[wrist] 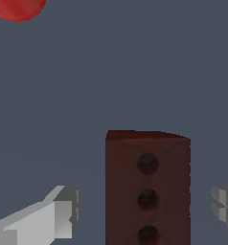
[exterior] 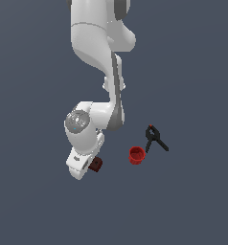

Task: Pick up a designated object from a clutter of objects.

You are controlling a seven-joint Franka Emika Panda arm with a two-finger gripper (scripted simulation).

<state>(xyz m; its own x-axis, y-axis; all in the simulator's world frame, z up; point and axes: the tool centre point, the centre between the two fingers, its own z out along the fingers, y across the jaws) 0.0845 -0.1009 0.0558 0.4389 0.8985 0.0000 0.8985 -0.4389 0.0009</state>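
The gripper (wrist: 144,210) is spread wide — one finger (wrist: 63,213) stands on each side of the dark red-brown block (wrist: 147,191), neither touching it. The block's face toward the wrist camera shows a row of small dark holes. In the exterior view the block (exterior: 96,164) sits just beside the white hand, with the red cup (exterior: 136,155) near it toward that view's right and the black clamp (exterior: 155,137) just past the cup.
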